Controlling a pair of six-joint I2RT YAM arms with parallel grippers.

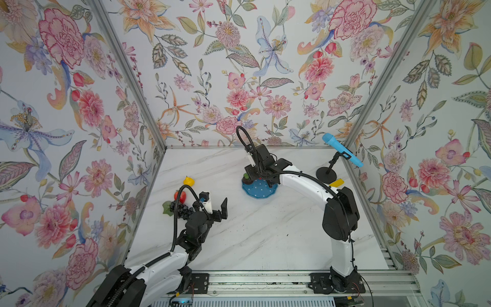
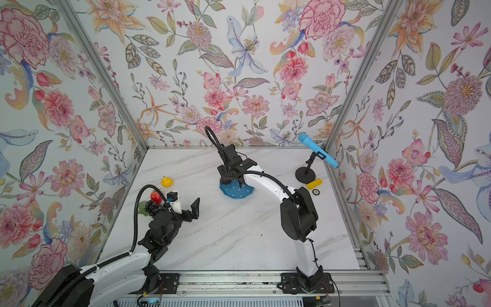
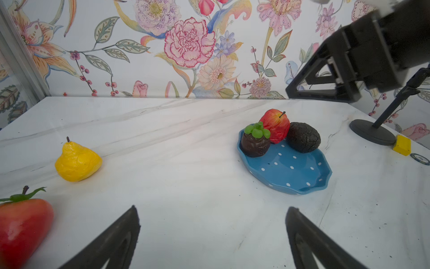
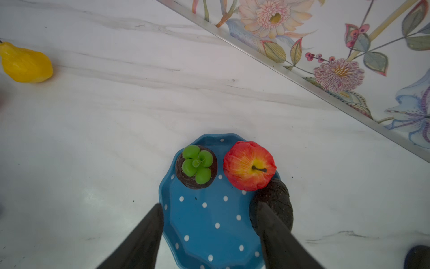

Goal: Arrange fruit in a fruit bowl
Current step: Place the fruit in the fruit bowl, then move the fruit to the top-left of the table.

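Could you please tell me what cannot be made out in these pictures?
Grape bunch: both top views, partly under the left arm.
Strawberry: left wrist view, cut off by the edge.
Avocado: right wrist view, partly behind the right gripper.
Small disc: top view, too small to identify.

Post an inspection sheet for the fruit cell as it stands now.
Surface: white marble-look table, a few dark specks.
Job's things: fruit bowl holds apple, green-topped fruit and avocado; yellow fruit, strawberry and grape bunch on the table.
Clutter: microphone on stand, yellow block, small round disc.
Grippers: left gripper open, empty; right gripper open over the bowl.
Cables: black hose loops at each wrist.
Surroundings: floral walls, aluminium rail.
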